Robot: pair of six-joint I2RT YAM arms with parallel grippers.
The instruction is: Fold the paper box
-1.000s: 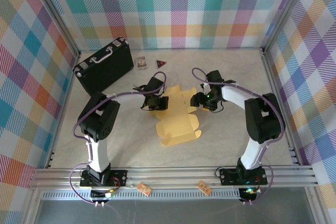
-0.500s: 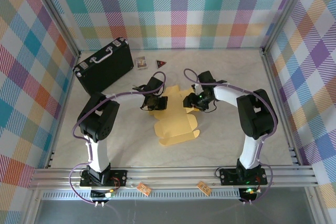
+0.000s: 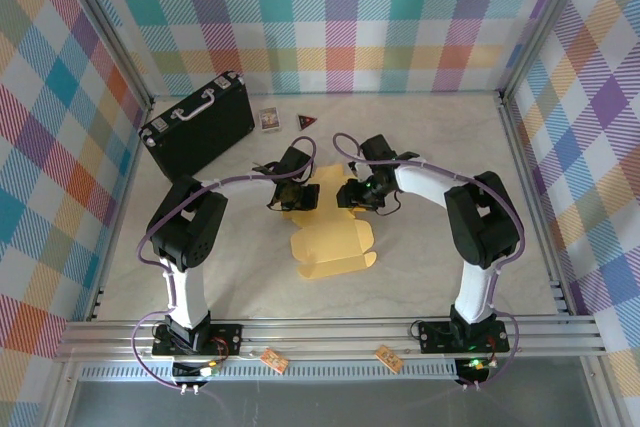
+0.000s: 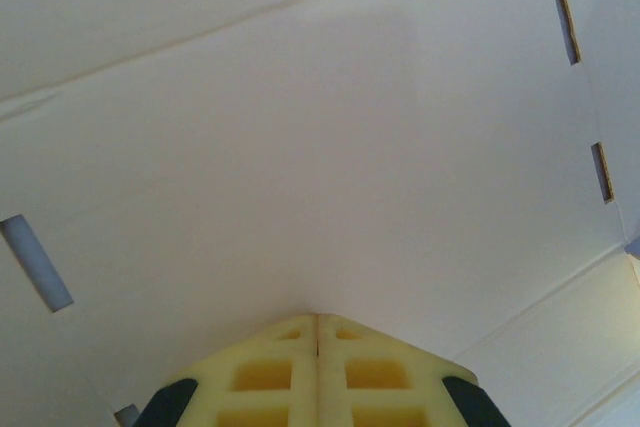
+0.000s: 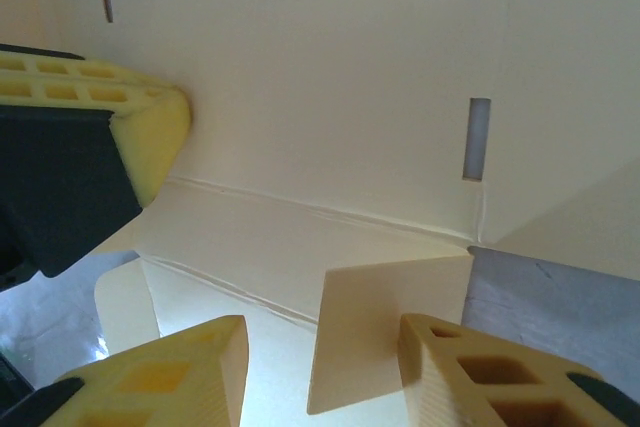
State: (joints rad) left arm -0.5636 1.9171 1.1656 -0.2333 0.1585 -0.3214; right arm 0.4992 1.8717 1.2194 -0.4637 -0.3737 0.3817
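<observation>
The paper box (image 3: 335, 239) lies as a mustard-yellow die-cut sheet in the middle of the table, its far part lifted between the two grippers. My left gripper (image 3: 297, 194) is shut, and its closed tips (image 4: 318, 322) press against the pale slotted cardboard (image 4: 300, 127). My right gripper (image 3: 354, 193) stands open at the sheet's far right side. In the right wrist view a raised flap (image 5: 385, 322) stands between the jaws of the right gripper (image 5: 325, 337). It touches the right finger (image 5: 450, 357) and is clear of the left one. The left arm's finger (image 5: 150, 132) shows nearby.
A black hard case (image 3: 197, 127) with a pale handle lies at the back left. A small card (image 3: 268, 119) and a dark triangle (image 3: 307, 121) sit behind the sheet. Plaid walls enclose three sides, with an aluminium rail (image 3: 320, 332) at the front.
My right gripper has moved left towards the left gripper, its jaws narrowing, and the sheet's right side has folded up and inward. The left gripper has stayed put.
</observation>
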